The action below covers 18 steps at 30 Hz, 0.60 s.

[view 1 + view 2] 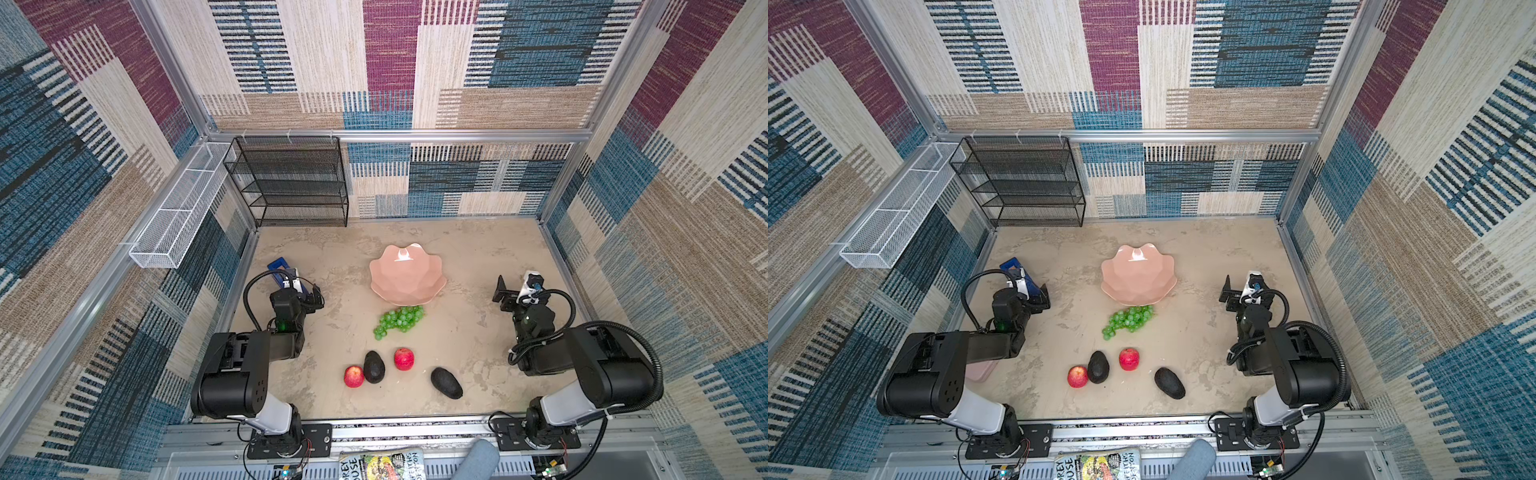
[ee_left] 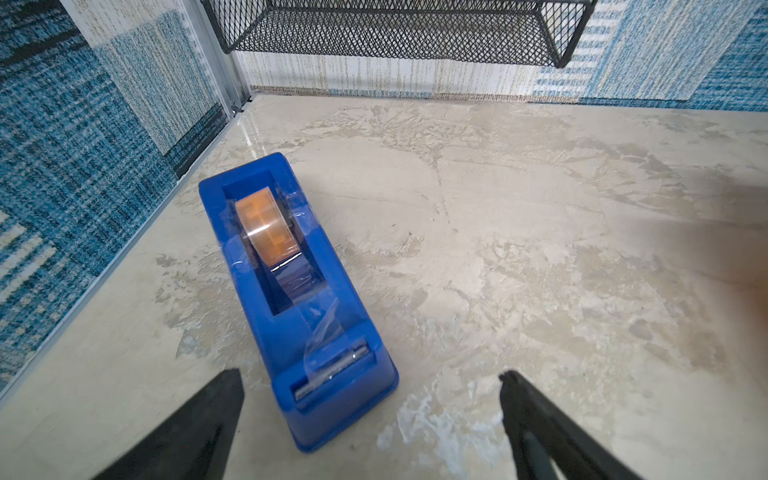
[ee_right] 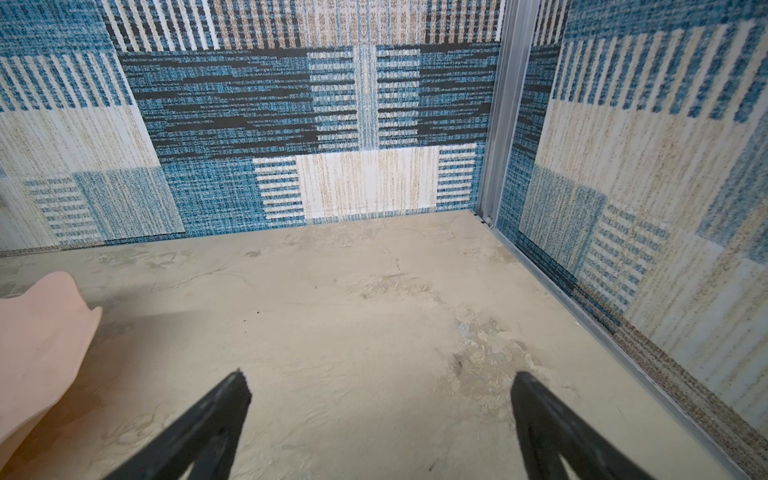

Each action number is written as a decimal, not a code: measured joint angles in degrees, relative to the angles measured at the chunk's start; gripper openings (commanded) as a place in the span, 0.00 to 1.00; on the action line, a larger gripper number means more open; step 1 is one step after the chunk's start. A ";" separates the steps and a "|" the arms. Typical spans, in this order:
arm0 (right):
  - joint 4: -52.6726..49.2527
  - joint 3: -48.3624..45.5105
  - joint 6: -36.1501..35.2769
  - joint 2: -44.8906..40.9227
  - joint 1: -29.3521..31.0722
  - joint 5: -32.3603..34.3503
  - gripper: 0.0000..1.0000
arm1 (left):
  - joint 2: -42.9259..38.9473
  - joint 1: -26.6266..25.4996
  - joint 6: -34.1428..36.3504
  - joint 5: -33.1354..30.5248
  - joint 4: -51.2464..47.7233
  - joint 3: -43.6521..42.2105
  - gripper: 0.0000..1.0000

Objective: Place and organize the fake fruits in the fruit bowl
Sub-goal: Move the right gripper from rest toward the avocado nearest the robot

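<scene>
Five fruits on the worktop, outside the bowl

Nearest the arm bases, four fruits form a loose row on the worktop (image 1: pixel 478 257). The left apple (image 1: pixel 353 376) sits just beside the left avocado (image 1: pixel 374 366). The right apple (image 1: pixel 404 359) stands near that avocado's other side, apart from it. The right avocado (image 1: pixel 446 382) lies on its side, farther right and apart from the rest.

Beyond the row, the green grapes (image 1: pixel 399 321) lie in one bunch. Its far end reaches the near rim of the fruit bowl (image 1: pixel 415 286); contact cannot be confirmed. The salmon-pink bowl sits mid-worktop in both top views.

Level with the bowl, the left fingers (image 2: pixel 199 428) are spread wide and grip nothing. In the left wrist view the cutter end of the blue tape dispenser (image 2: pixel 322 266) shows between them, untouched. The right fingers (image 3: pixel 208 424) are likewise spread wide and empty, over bare worktop, with the bowl rim at the edge of the right wrist view.

At the back wall stands a black mesh rack (image 1: pixel 291 183). A white mesh basket (image 1: pixel 174 216) hangs on the left wall.
</scene>
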 measured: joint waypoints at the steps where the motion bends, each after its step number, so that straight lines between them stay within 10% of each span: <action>1: 0.00 0.00 0.00 0.00 0.00 0.00 1.00 | 0.00 0.00 0.00 0.00 0.00 0.00 0.99; 13: 0.11 -1.75 -0.13 -3.21 0.24 -0.07 1.00 | 0.00 0.00 0.00 0.20 -0.02 0.00 0.98; 18: -19.32 12.26 1.07 -13.64 0.28 1.01 1.00 | -0.07 0.00 0.00 0.87 -0.02 -0.07 0.94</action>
